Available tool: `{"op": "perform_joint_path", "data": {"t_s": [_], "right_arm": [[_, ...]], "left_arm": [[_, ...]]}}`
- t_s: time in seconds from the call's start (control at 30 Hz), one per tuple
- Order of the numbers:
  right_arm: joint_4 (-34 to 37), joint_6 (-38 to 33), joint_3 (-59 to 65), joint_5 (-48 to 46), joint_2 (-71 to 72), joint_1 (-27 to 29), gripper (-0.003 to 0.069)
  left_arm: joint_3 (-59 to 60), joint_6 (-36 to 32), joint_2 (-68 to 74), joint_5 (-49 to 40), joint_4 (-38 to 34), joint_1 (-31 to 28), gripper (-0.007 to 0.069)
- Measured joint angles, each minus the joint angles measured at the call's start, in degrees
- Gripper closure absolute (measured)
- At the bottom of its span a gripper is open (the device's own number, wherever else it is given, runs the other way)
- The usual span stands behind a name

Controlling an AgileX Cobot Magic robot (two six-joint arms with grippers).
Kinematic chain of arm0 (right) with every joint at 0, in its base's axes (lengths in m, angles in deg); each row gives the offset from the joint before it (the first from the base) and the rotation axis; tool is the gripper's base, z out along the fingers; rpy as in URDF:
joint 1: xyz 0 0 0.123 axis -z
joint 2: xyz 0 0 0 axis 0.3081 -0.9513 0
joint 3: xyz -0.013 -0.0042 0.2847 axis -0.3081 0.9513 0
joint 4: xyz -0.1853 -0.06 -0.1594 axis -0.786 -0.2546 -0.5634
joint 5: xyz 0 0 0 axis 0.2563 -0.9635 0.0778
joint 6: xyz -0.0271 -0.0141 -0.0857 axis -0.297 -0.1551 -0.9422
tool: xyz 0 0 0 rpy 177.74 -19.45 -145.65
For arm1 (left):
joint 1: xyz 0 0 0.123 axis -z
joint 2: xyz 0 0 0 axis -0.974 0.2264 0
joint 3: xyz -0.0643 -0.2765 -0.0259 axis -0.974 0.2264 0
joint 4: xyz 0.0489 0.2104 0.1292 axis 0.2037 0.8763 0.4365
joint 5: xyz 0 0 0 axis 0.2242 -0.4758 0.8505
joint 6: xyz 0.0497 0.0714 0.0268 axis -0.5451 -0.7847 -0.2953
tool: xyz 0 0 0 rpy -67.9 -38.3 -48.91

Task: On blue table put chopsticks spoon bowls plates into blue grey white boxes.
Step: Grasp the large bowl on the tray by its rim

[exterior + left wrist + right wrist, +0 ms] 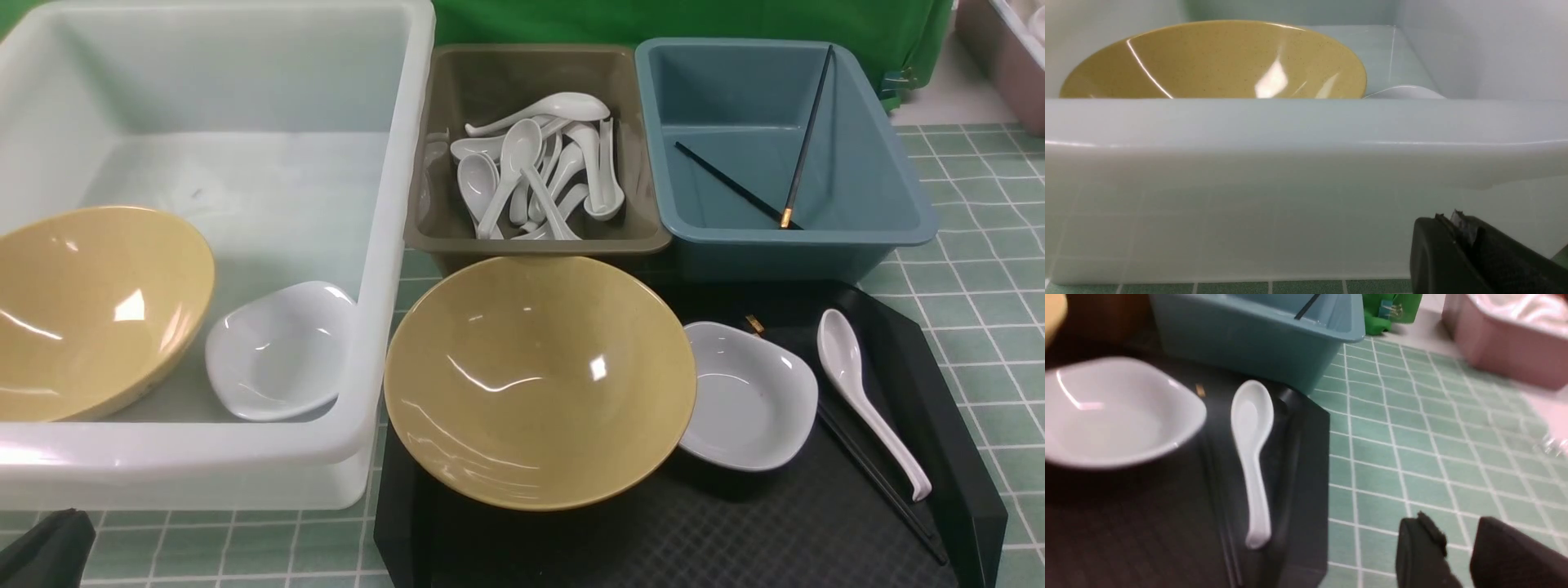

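Observation:
On the black tray (939,392) lie a yellow bowl (539,380), a small white plate (747,396), a white spoon (865,400) and black chopsticks (882,482). The white box (392,245) holds another yellow bowl (90,310) and a white plate (277,351). Several spoons (531,171) fill the grey box (424,163). Two chopsticks (804,139) lie in the blue box (882,163). My left gripper (1448,216) is shut and empty, low before the white box's near wall (1290,183). My right gripper (1455,520) is open and empty over the checked cloth, beside the tray's edge near the spoon (1251,457).
A green checked cloth (980,245) covers the table. A pink box (1506,347) stands at the far right beyond the blue box. Green fabric (653,20) hangs behind the boxes. The grey and blue boxes stand side by side right behind the tray.

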Motion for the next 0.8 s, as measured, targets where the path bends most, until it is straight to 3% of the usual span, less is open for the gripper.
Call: {"op": "perform_joint_path", "data": {"t_s": [0.3, 0.4, 0.53, 0.6, 0.67, 0.8], "right_arm": [[-0.24, -1.22, 0.21, 2.40, 0.00, 0.00, 0.0421], [-0.24, -0.63, 0.31, 14.78, 0.00, 0.04, 0.0421], [-0.24, 4.78, 0.31, 40.51, 0.00, 0.04, 0.0421], [-0.24, 6.72, 0.31, 46.38, 0.00, 0.04, 0.0421], [-0.24, 15.11, 0.31, 62.66, 0.01, 0.04, 0.0421], [-0.24, 22.73, 0.25, 67.55, 0.06, 0.06, 0.0421]], "left_arm": [[0.05, 0.05, 0.00, 7.51, 0.06, 0.00, 0.0622], [0.05, -0.01, 0.00, 17.56, 0.22, 0.00, 0.0622], [0.05, -0.01, 0.00, 32.17, 0.56, 0.00, 0.0622], [0.05, -0.01, 0.00, 34.66, 0.57, 0.00, 0.0622], [0.05, 0.05, 0.00, 43.27, 0.57, 0.00, 0.0622], [0.05, 3.60, 0.00, 51.42, -0.12, 0.00, 0.0622]]}}
